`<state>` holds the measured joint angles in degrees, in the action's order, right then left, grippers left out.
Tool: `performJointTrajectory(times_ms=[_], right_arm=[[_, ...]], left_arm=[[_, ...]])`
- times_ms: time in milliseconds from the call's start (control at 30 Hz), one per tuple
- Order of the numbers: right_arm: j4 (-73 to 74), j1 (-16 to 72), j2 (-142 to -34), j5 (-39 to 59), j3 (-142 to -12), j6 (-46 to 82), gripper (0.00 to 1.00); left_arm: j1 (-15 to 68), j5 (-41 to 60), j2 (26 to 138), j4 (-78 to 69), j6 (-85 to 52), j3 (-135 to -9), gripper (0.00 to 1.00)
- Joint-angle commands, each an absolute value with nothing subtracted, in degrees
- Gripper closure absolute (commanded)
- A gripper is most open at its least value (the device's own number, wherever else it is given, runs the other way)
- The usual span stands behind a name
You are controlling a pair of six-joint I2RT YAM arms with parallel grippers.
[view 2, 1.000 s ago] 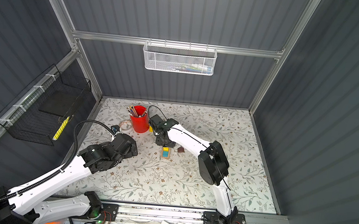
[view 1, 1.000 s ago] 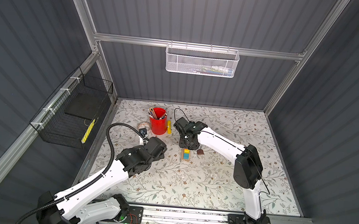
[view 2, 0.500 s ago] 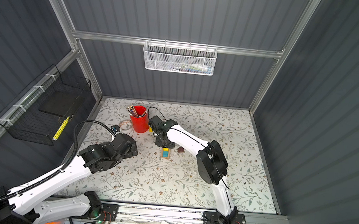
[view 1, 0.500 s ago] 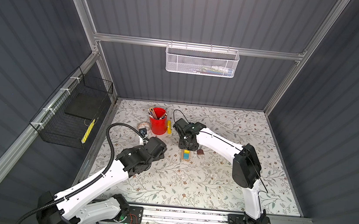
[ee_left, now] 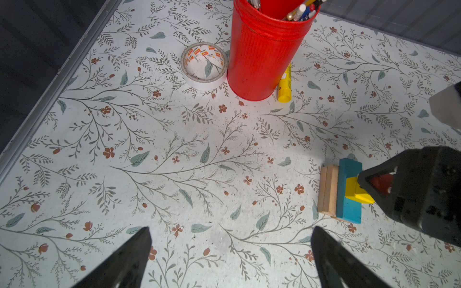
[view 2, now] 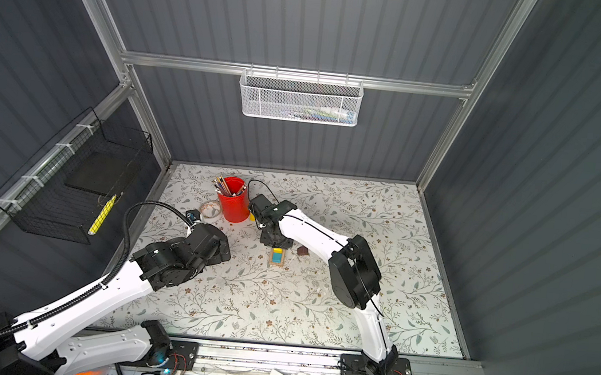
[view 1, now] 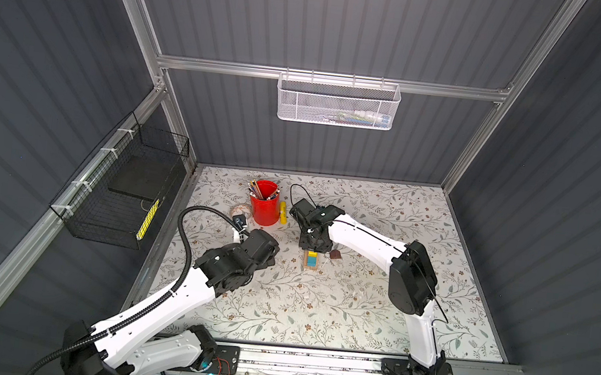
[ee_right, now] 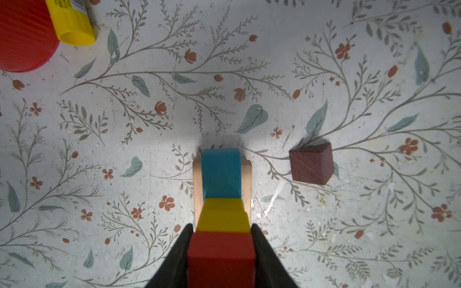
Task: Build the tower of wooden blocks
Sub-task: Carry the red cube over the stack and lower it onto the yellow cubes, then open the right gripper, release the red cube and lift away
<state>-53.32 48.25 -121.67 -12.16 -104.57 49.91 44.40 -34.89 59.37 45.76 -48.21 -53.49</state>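
Tower | red cube clamped by right gripper | brown piece beside, apart

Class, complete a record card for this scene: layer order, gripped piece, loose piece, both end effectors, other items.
Layers, bottom up: tan planks, blue plank, yellow cube
Gripped piece: red cube, above the yellow cube
Loose piece: dark brown peaked piece, beside the tan planks, apart
Right end effector: closed on the red cube
Left end effector: open, empty
Other items: red pencil cup, yellow stick, tape roll
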Motion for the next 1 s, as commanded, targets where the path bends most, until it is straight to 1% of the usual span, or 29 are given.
performJointTrajectory(times_ms=[0,167,233,533,767,967], right_arm=[[-53.8,47.9,-123.1,-12.3,-104.6,49.9,0.59],[-54.1,48.0,-122.1,-12.2,-104.9,49.2,0.49],[-54.1,48.0,-121.1,-12.2,-104.9,48.7,0.46],[-52.7,47.9,-110.9,-13.8,-100.5,44.4,0.33],[-48.7,46.2,-98.6,-14.7,-89.9,36.6,0.26],[-42.5,41.2,-89.4,-10.1,-76.1,29.9,0.23]], left_arm=[[44.0,-35.5,59.2,46.7,-47.7,-52.9,0.0],[43.9,-35.2,59.4,46.7,-47.6,-53.2,0.0],[43.9,-35.2,59.5,47.0,-47.5,-53.6,0.0],[43.9,-35.2,58.6,47.8,-45.5,-56.1,0.0],[43.9,-33.0,58.2,47.4,-43.3,-57.9,0.0],[43.9,-27.9,60.6,41.9,-40.1,-57.6,0.0]])
